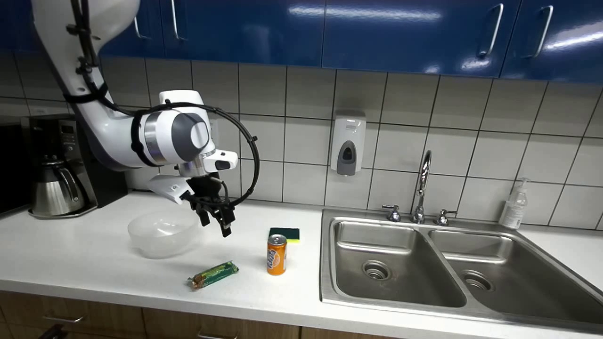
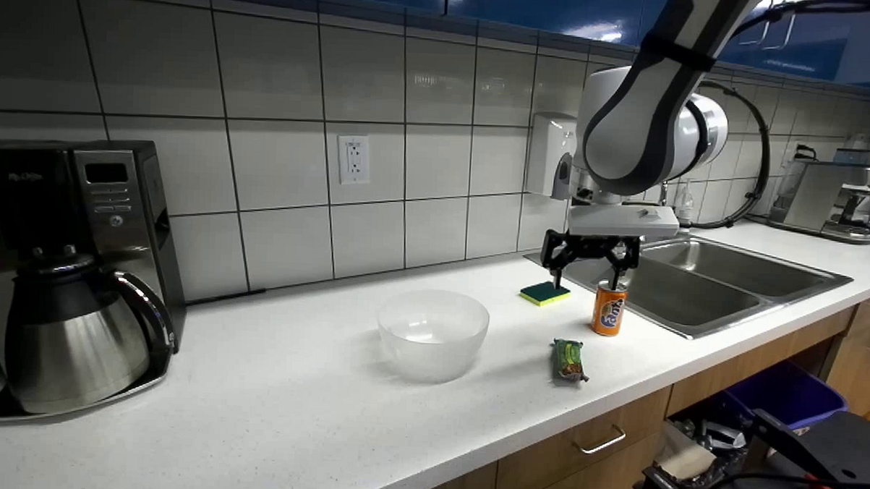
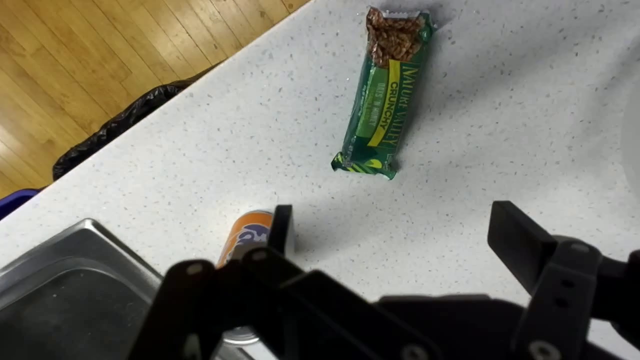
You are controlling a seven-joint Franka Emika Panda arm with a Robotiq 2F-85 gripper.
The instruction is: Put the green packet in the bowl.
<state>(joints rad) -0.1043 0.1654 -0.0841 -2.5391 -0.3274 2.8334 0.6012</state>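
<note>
Close to the front edge of the white, speckled surface point(image 1: 118, 268) lies a small, elongated, glossy green packet point(image 3: 385, 95), flat, its printed face up. In the wrist view the wrapper reads NATURE VALLEY and CRUNCHY, with a yellow stripe running lengthwise, a lighter green panel beside it and a brown granola print filling one end; both ends are crimped, and the green one flares at its corners. The long axis stands steep in that view, its top tipped slightly right, brown end uppermost and green end at the bottom. In both exterior views the packet lies at a slant to the front edge, its brown end pointing toward that edge, its green end pointing back from it. Near the green end, apart from it, a short, orange, cylindrical metal can point(image 1: 276, 256) stands upright. On the packet's opposite side and farther back sits a round, frosted, translucent bowl point(image 2: 431, 360), mouth up, with the packet outside it. Above the surface hangs the black two-fingered gripper point(image 2: 585, 282), its fingers spread wide apart; in the wrist view one finger hides part of the can. Behind the can lies a rectangular green-and-yellow sponge point(image 2: 545, 294), green side up. Beside these a double-basin stainless-steel sink point(image 1: 445, 263) is set into the surface, and beyond, on the pale tiled wall point(image 1: 306, 181), hangs a white-and-grey dispenser point(image 1: 348, 143).
</note>
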